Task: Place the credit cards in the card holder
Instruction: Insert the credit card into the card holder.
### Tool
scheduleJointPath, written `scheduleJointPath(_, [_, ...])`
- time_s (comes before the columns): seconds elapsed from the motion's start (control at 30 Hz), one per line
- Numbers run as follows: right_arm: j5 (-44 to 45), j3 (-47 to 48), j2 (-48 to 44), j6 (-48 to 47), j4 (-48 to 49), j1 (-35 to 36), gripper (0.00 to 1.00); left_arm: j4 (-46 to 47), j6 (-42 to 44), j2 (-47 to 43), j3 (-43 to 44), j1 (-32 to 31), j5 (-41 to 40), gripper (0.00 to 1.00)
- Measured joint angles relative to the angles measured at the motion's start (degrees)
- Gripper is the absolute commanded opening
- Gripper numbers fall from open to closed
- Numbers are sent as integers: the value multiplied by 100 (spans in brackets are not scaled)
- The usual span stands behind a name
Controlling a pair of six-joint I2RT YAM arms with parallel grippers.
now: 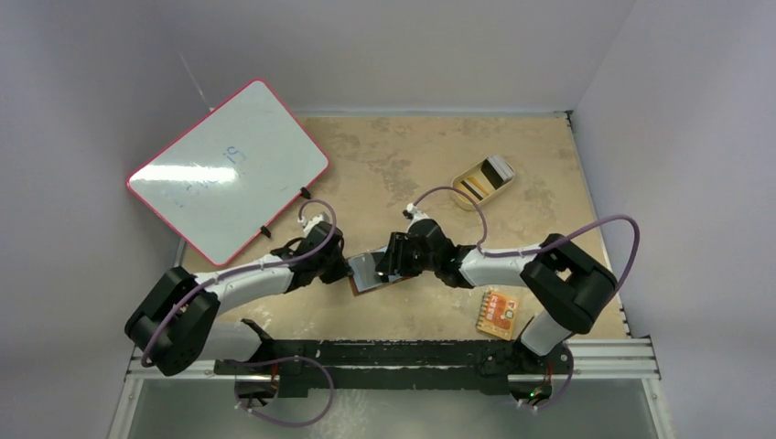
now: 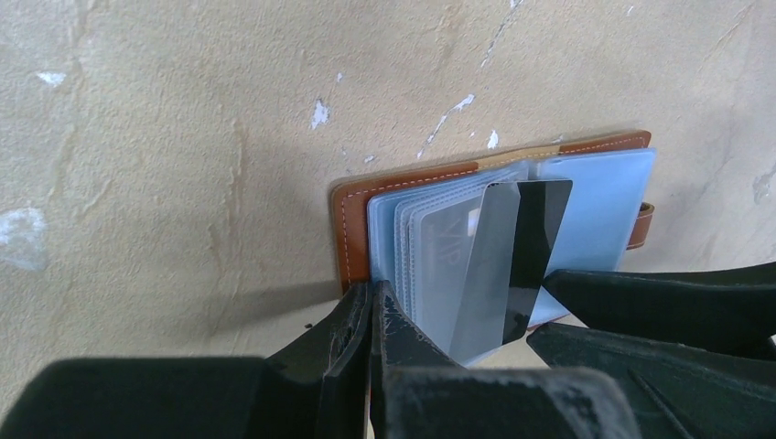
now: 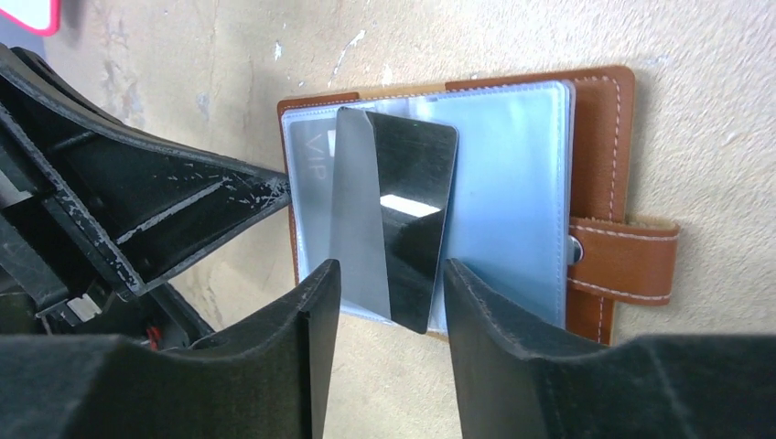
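The card holder (image 1: 371, 274) (image 2: 352, 229) (image 3: 599, 165) lies open on the table, its bluish clear pockets facing up. A black credit card (image 2: 531, 247) (image 3: 416, 210) stands slanted, partly slid into a pocket, with its right side sticking out. My right gripper (image 1: 391, 268) (image 3: 392, 270) is open, and its fingers flank the card's free end with a gap on each side. My left gripper (image 1: 346, 271) (image 2: 375, 291) is shut, its tips at the holder's left edge by the pocket leaves. More dark credit cards (image 1: 476, 187) sit in the tan dish.
The tan oval dish (image 1: 501, 180) sits at the back right. An orange-red patterned notebook (image 1: 499, 313) lies near the right arm's base. A pink-framed whiteboard (image 1: 229, 169) leans at the back left. The table's metal rail (image 1: 393, 352) runs along the near edge.
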Motion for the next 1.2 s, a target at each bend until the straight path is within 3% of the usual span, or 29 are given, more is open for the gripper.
scheduleJointPath(0.17, [155,339,131,-308,-332,-48,54,-33,74,212,190,0,2,0])
scheduleJointPath(0.7, [-118,763,560,-1001,-282,-151,51,-308,240,452,509,2,-42,0])
scheduleJointPath(1.2, [341,704,72,-625,-686,-415,58,-415,479,708,785,153,-105,0])
